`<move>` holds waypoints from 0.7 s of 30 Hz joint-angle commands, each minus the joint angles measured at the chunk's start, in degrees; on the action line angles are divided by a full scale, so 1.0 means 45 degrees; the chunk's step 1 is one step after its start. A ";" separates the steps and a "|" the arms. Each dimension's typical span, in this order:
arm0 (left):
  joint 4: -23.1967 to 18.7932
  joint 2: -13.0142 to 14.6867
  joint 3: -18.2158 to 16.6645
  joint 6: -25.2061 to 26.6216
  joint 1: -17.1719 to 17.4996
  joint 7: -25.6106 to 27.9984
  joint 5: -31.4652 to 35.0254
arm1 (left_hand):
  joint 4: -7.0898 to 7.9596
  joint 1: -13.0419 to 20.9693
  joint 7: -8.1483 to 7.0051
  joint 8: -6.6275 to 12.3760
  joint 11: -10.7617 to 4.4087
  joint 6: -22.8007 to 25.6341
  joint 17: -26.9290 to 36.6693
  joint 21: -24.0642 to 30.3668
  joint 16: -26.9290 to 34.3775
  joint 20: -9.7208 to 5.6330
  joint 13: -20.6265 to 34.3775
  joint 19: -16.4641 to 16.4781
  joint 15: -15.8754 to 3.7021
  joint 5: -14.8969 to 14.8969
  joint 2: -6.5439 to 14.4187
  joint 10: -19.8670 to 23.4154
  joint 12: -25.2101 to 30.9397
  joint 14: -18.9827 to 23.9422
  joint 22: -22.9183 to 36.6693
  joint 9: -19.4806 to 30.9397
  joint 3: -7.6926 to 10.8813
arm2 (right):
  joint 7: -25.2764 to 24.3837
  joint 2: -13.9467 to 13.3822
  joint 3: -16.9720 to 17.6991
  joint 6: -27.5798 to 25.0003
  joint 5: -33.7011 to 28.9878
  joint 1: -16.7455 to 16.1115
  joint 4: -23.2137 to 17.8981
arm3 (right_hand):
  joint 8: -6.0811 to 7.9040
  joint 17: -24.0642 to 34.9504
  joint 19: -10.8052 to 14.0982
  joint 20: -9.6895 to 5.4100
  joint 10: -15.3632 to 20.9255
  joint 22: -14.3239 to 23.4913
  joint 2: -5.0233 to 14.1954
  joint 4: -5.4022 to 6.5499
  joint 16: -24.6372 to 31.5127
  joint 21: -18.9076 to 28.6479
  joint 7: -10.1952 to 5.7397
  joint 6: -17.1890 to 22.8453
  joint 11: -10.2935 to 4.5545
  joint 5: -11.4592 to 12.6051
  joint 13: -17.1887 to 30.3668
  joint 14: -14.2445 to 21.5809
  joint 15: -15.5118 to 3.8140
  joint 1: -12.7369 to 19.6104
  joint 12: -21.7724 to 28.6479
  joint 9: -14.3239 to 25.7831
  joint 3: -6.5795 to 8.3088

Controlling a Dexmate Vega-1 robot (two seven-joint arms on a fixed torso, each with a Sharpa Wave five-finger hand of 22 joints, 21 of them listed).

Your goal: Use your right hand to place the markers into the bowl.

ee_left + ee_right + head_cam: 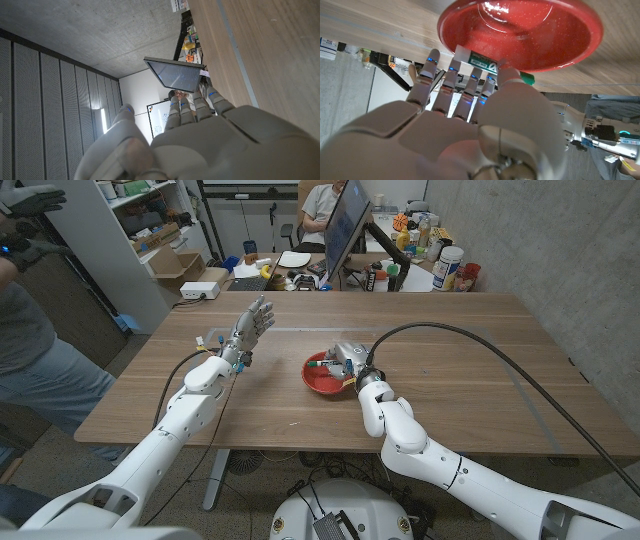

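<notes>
Right now the right hand (347,360) hangs over the red bowl (318,382), and the right wrist view shows why: its fingers (451,80) are releasing a marker (479,60) with a white barrel and a green cap, right at the bowl's rim so that the release should drop it inside rather than onto the wooden table (470,370). By my reading this is the moment of letting go; the hand is opening to leave the marker in the bowl. In the head view a bit of green and white shows in the bowl beneath the hand, but I cannot tell whether that is this marker or another one already placed. The left hand (250,325) stands raised well to the side of the bowl, fingers spread and holding nothing, presumably parked there to stay clear of the working arm, since the task belongs to the right hand alone.
</notes>
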 commanded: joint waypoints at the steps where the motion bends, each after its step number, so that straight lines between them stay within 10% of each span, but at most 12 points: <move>1: -0.0137 0.0062 0.0030 0.0075 0.0042 0.0064 0.0031 | -0.0071 0.0016 -0.0032 -0.0024 0.0010 0.0023 0.0042 0.0054 0.0040 -0.0020 0.0055 -0.0063 0.0000 -0.0029 0.0136 0.0057 0.0000 0.0015 0.0041 0.0036 -0.0027 | 0.0280 -0.0072 -0.0082 -0.0295 0.0038 0.0039 0.0040 | -0.0239 0.0067 -0.0352 -0.0009 -0.0485 0.0024 -0.0180 0.0048 -0.0172 -0.0007 -0.0028 -0.0569 0.0039 -0.0015 0.0074 -0.0408 0.0141 0.0056 -0.0239 0.0007 -0.0006; 12: -0.0258 0.0079 0.0007 0.0058 0.0125 0.0119 -0.0001 | -0.0080 0.0014 -0.0030 -0.0020 -0.0017 0.0035 0.0042 0.0055 0.0037 -0.0015 0.0055 -0.0062 -0.0001 -0.0029 0.0138 0.0063 0.0001 0.0013 0.0041 0.0036 -0.0022 | 0.0932 -0.0294 -0.0206 -0.0521 -0.0086 0.0163 -0.0210 | -0.0798 -0.0026 -0.1514 -0.0009 -0.2001 0.0019 -0.0298 -0.0010 -0.0766 -0.0060 0.0262 -0.2266 0.0520 -0.0008 0.0195 -0.1666 0.0405 0.0042 -0.0924 -0.0034 0.0176; 21: -0.0393 0.0141 0.0015 0.0117 0.0244 0.0167 -0.0013 | -0.0085 0.0011 -0.0032 -0.0023 0.0002 0.0030 0.0042 0.0058 0.0038 -0.0009 0.0055 -0.0057 0.0000 -0.0029 0.0141 0.0064 0.0001 0.0019 0.0041 0.0036 -0.0019 | 0.0699 -0.0402 -0.0074 -0.0450 -0.0071 0.0016 -0.0424 | -0.0666 -0.0027 -0.1750 -0.0013 -0.1898 0.0027 -0.0282 0.0048 -0.0713 -0.0018 0.0239 -0.2236 0.0524 -0.0007 0.0234 -0.1548 0.0361 -0.0060 -0.0907 -0.0015 0.0222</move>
